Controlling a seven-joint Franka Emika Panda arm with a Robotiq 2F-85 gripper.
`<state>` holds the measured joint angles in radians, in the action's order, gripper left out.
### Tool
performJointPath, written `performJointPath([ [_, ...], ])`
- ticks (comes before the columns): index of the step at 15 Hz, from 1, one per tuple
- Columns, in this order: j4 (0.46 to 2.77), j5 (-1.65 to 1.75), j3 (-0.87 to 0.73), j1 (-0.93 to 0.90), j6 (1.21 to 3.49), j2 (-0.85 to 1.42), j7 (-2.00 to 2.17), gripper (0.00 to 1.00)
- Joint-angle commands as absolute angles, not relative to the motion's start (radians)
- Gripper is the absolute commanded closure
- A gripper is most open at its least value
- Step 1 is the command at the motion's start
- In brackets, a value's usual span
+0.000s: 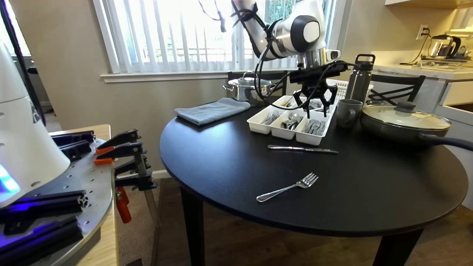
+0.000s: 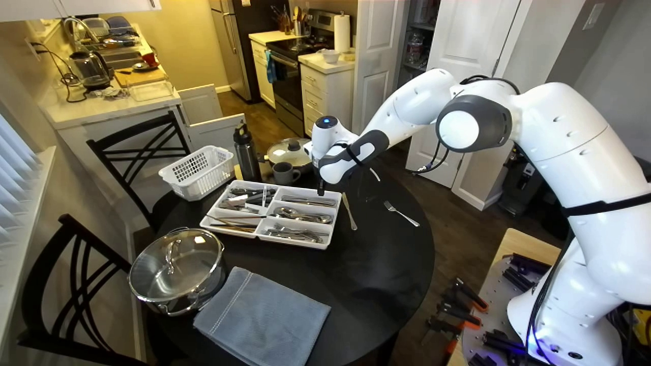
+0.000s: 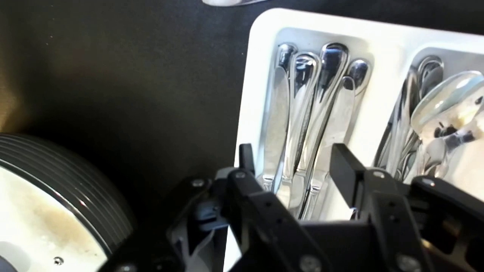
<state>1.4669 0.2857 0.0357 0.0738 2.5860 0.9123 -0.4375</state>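
Note:
My gripper (image 3: pixel 291 155) is open with nothing between its fingers. It points down above the knife compartment of the white cutlery tray (image 3: pixel 245 90); it also shows over the tray in an exterior view (image 1: pixel 316 112). Several silver knives (image 3: pixel 302 113) lie lengthwise in that compartment, below and between the fingertips. Spoons (image 3: pixel 450 102) lie in the neighbouring compartment, and forks (image 1: pixel 271 117) in the one beyond. A loose knife (image 1: pixel 303 149) and a loose fork (image 1: pixel 288 187) lie on the black table (image 1: pixel 221 159). In an exterior view the arm hides most of the gripper (image 2: pixel 321 188).
A lidded pan (image 1: pixel 402 127), a grey mug (image 1: pixel 348 113) and a dark bottle (image 1: pixel 360 81) stand beside the tray. A white basket (image 2: pixel 198 178) stands behind it. A glass-lidded pot (image 2: pixel 175 274) and a folded blue cloth (image 2: pixel 264 315) are at the tray's other side.

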Motion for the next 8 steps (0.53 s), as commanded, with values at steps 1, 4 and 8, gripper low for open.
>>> performJointPath([
  [1,1.633,0.235,0.056,0.079,2.625,0.765,-0.377,0.15],
  [4,1.764,0.159,0.073,0.077,2.633,0.649,-0.264,0.01],
  [8,1.943,0.067,0.055,0.058,2.64,0.512,-0.11,0.0],
])
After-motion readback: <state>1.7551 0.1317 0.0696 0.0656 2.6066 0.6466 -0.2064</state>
